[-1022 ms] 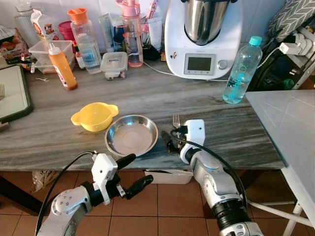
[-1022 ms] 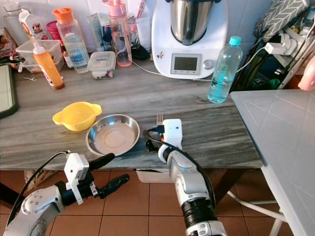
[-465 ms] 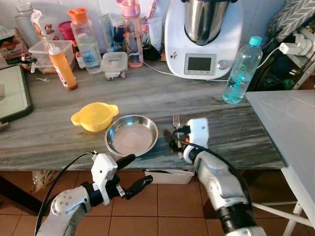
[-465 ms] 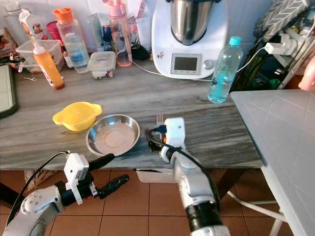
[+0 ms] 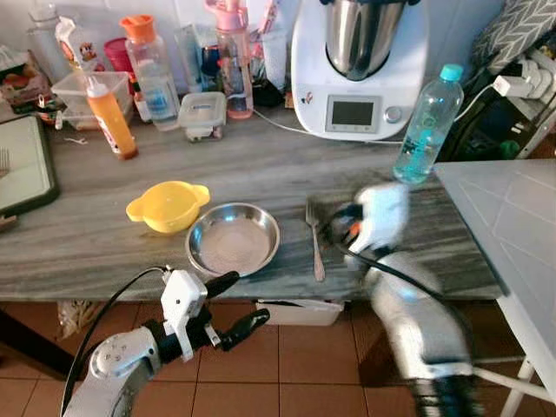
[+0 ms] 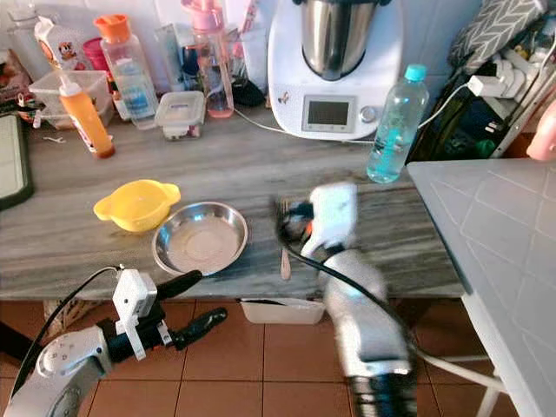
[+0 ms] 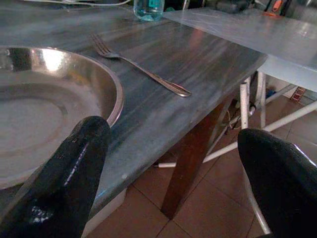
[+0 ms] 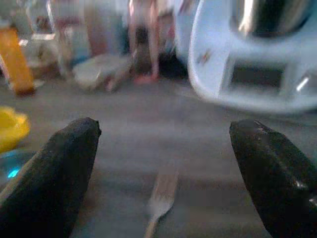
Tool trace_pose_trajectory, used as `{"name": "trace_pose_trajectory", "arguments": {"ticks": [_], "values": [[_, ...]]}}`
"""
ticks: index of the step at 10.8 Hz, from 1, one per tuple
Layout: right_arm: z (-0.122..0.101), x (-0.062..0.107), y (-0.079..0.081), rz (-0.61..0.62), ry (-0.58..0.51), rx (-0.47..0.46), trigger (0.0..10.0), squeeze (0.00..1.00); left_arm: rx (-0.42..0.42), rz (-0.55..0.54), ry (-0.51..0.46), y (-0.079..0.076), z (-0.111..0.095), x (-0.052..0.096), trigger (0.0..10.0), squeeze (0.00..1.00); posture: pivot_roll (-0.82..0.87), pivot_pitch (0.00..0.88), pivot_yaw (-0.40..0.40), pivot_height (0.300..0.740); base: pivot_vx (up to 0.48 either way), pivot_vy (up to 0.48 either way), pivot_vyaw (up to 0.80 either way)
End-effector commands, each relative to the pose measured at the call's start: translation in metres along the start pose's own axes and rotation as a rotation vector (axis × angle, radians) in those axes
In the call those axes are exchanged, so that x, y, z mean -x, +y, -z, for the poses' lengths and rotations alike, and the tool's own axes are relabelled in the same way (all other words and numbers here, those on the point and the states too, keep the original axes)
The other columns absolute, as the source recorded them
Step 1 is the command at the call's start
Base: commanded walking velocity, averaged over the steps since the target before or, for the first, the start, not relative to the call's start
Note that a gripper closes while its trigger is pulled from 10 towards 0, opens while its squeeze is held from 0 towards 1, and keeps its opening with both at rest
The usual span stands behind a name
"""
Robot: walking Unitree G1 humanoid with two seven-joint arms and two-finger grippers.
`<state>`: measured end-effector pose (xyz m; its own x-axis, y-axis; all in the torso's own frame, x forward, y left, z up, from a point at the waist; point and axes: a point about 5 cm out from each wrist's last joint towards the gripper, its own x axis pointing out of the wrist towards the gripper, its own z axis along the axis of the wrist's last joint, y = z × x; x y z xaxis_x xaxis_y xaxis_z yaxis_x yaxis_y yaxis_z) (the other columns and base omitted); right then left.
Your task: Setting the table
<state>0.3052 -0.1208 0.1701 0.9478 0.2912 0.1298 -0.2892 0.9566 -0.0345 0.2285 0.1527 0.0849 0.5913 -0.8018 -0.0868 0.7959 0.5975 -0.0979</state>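
Observation:
A steel fork (image 5: 314,241) lies flat on the grey counter (image 5: 104,252), just right of a shallow steel plate (image 5: 233,239). Left of the plate sits a yellow bowl (image 5: 167,205). My right gripper (image 5: 340,228) is blurred with motion and hovers open just right of the fork's tines, nothing between its fingers. In the right wrist view the fork (image 8: 160,196) lies below the spread fingers (image 8: 54,173). My left gripper (image 5: 239,302) hangs open below the counter's front edge, near the plate (image 7: 44,99).
Bottles, a sauce bottle (image 5: 109,117), food boxes and a white kitchen machine (image 5: 358,69) line the back of the counter. A water bottle (image 5: 426,123) stands at the right. A grey table (image 5: 512,234) adjoins on the right, a tray (image 5: 22,165) on the left.
My right gripper has let go of the fork and pulled up and to the right; the fork now lies alone beside the plate. The left arm has stayed put.

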Motion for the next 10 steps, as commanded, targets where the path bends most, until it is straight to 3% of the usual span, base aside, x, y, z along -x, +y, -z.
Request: {"name": "trace_pose_trajectory", "arguments": {"ticks": [1, 3, 5, 8, 10], "values": [[-0.004, 0.009, -0.016, 0.079, -0.011, 0.036, 10.0, 0.0, -0.013, -0.006, 0.017, 0.003, 0.001, 0.003, 10.0, 0.0, 0.03, 0.048, 0.035, 0.74, 0.0, 0.0, 0.0], [0.003, 0.029, -0.041, 0.155, 0.038, 0.103, 10.0, 0.0, -0.01, -0.005, 0.016, 0.004, 0.001, 0.002, 10.0, 0.0, 0.02, 0.046, 0.035, 0.74, 0.0, 0.0, 0.0], [0.016, 0.051, -0.053, 0.177, 0.101, 0.156, 10.0, 0.0, -0.017, -0.019, 0.01, 0.007, 0.001, 0.002, 10.0, 0.0, 0.02, 0.039, 0.035, 0.74, 0.0, 0.0, 0.0], [0.024, 0.055, -0.038, 0.145, 0.126, 0.146, 10.0, 0.0, -0.013, -0.066, -0.01, 0.01, 0.001, 0.001, 10.0, 0.0, 0.03, 0.033, 0.03, 0.74, 0.0, 0.0, 0.0], [0.034, 0.048, -0.024, 0.128, 0.182, 0.051, 10.0, 0.0, -0.013, -0.069, -0.011, 0.01, 0.001, 0.001, 10.0, 0.0, 0.03, 0.033, 0.027, 0.74, 0.0, 0.0, 0.0]]}}
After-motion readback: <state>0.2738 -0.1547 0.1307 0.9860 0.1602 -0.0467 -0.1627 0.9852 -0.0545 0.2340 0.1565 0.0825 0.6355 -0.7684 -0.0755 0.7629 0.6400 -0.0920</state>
